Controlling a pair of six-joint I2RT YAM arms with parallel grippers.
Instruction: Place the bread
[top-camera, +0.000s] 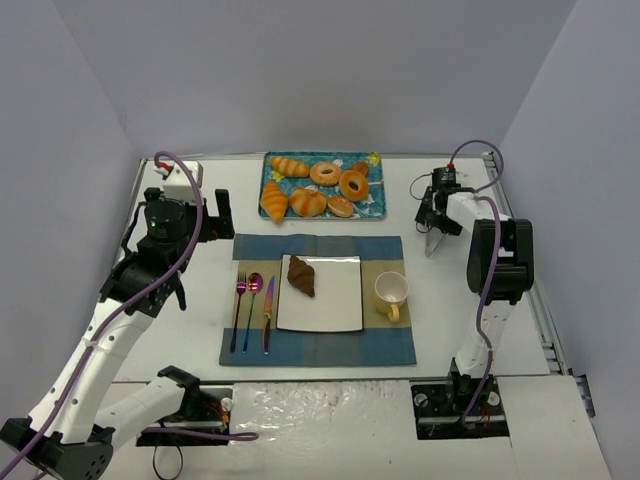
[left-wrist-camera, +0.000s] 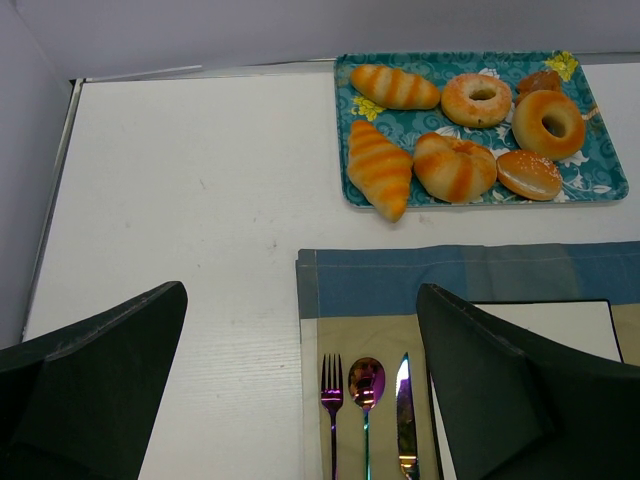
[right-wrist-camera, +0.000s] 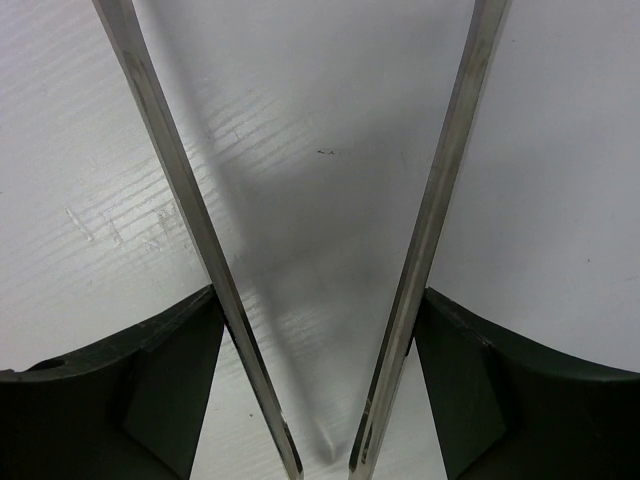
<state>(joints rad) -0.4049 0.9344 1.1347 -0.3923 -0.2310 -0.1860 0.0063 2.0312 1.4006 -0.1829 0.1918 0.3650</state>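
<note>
The bread (top-camera: 301, 276), a small dark brown ridged croissant, lies on the left part of a white square plate (top-camera: 335, 305). It is free of both grippers. My right gripper (top-camera: 435, 220) is off to the right of the tray, low over the bare table. It is shut on a pair of metal tongs (top-camera: 437, 243); in the right wrist view the tongs' arms (right-wrist-camera: 185, 200) spread in a V with nothing between them. My left gripper (top-camera: 218, 215) hovers left of the placemat, open and empty (left-wrist-camera: 300, 300). The left wrist view shows bread only on the tray.
A blue tray (top-camera: 372, 208) at the back holds golden croissants, ring donuts and buns (left-wrist-camera: 455, 165). On the blue and tan placemat (top-camera: 320, 345) lie a fork (left-wrist-camera: 332, 400), spoon and knife left of the plate, and a yellow-handled cup (top-camera: 391, 293) stands to its right.
</note>
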